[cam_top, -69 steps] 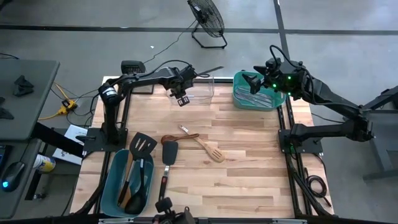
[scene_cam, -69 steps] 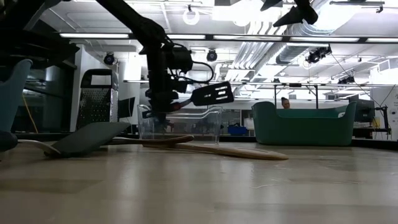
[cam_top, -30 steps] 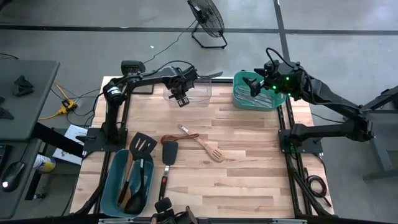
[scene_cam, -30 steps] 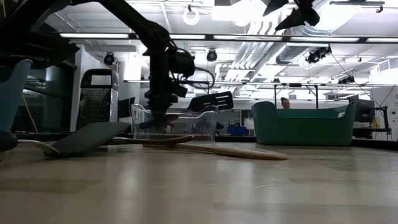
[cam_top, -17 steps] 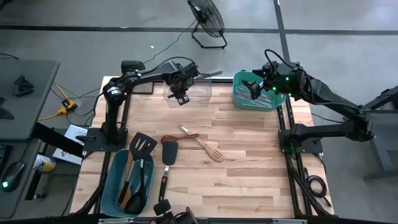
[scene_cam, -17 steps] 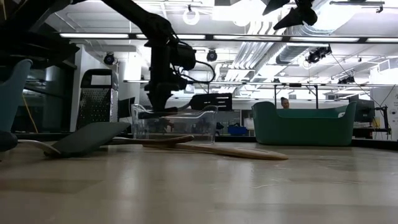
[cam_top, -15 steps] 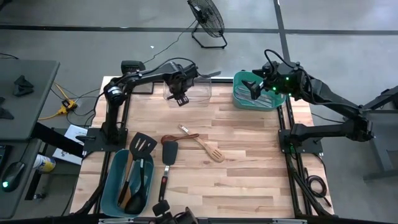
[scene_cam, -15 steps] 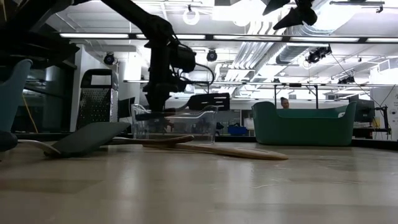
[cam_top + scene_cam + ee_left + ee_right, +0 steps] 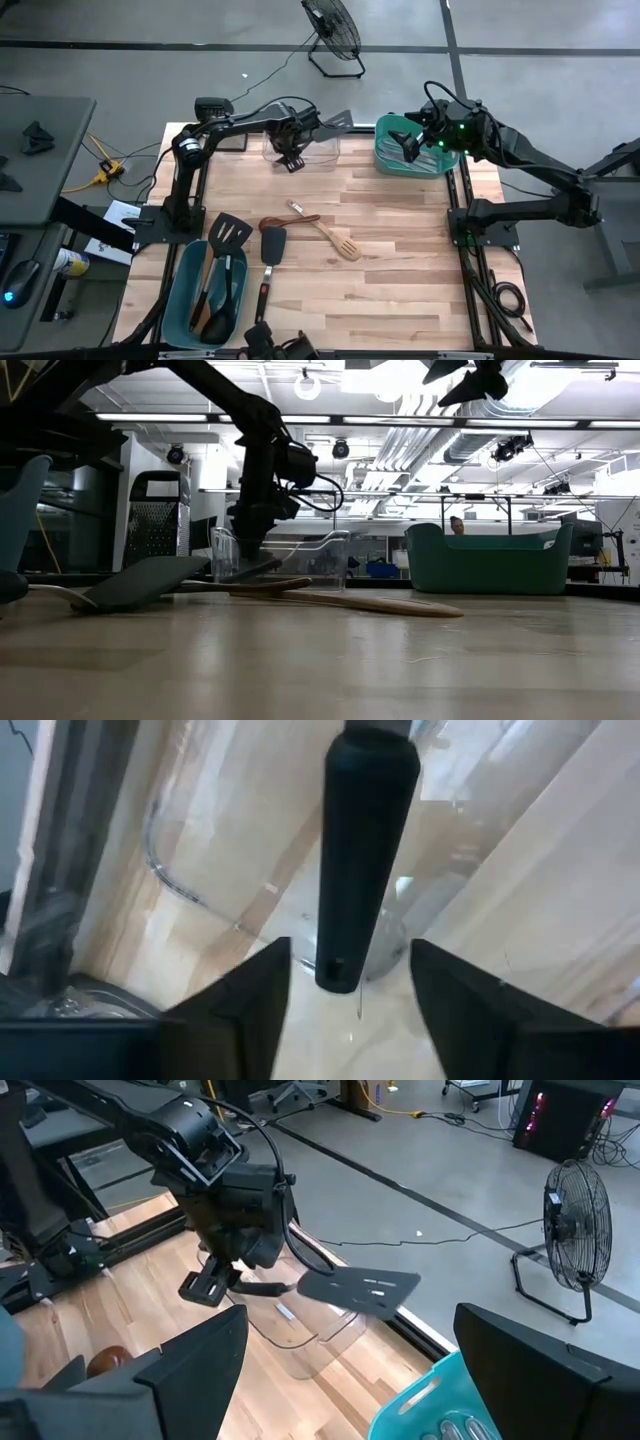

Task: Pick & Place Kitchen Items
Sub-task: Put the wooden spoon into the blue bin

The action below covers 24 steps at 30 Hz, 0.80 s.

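My left gripper (image 9: 290, 158) hangs open over the clear bin (image 9: 305, 150) at the table's far edge. A black turner (image 9: 360, 1288) lies slanted in that bin. Its handle end (image 9: 345, 970) stands between my left fingers with a gap on either side, and its blade (image 9: 335, 121) sticks out past the bin's far rim. My right gripper (image 9: 410, 135) hovers open above the teal tub (image 9: 440, 160) at the far right, with nothing between its fingers. More utensils lie on the table's middle and in a tub near the left front.
A black turner (image 9: 228, 235) (image 9: 272, 245), a wooden spoon (image 9: 290, 220) and a wooden slotted spatula (image 9: 340, 243) lie on the middle of the table. A teal-green tub (image 9: 180, 295) at the near left holds several utensils. Silvery pieces lie in the far-right tub.
My left gripper has opened and let go of the black turner. The turner, held about level above the bin a second ago, has tipped: its handle end has dropped into the bin while its blade stays up at the far rim.
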### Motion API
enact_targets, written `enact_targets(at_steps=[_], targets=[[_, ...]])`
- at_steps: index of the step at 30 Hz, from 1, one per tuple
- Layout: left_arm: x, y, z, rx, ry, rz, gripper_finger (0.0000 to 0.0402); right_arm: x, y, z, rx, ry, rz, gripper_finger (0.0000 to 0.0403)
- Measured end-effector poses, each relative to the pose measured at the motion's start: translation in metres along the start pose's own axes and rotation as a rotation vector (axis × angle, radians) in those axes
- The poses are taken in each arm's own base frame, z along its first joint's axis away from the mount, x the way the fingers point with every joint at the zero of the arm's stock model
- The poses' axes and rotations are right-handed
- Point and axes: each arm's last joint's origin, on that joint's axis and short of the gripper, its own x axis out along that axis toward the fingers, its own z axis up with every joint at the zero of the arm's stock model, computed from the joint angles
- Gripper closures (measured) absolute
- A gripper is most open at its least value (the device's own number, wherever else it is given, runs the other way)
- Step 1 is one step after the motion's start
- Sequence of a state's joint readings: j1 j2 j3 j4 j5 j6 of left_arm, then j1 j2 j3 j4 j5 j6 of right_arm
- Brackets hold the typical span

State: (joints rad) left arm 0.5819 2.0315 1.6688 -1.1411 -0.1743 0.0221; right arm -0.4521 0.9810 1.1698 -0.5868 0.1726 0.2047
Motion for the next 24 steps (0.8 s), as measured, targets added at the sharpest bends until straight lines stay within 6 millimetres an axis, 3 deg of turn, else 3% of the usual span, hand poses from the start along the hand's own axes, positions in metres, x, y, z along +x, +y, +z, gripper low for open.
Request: enact_targets(at_steps=[6,17,24], targets=[[-0.001,0.0,-0.003,-0.022,0.03,-0.003,0.0146,0.0,-0.001,-0.003,-0.005,0.028,-0.006,0.0054],[-0.055,0.0,0.003,-0.029,0.005,0.016,0.0142,0.0,-0.001,-0.005,-0.011,0.046,-0.01,0.0054],[-0.085,-0.025,-0.001,0.05,-0.002,0.013,0.0142,-0.001,-0.002,-0.009,-0.035,0.091,-0.018,0.0054]])
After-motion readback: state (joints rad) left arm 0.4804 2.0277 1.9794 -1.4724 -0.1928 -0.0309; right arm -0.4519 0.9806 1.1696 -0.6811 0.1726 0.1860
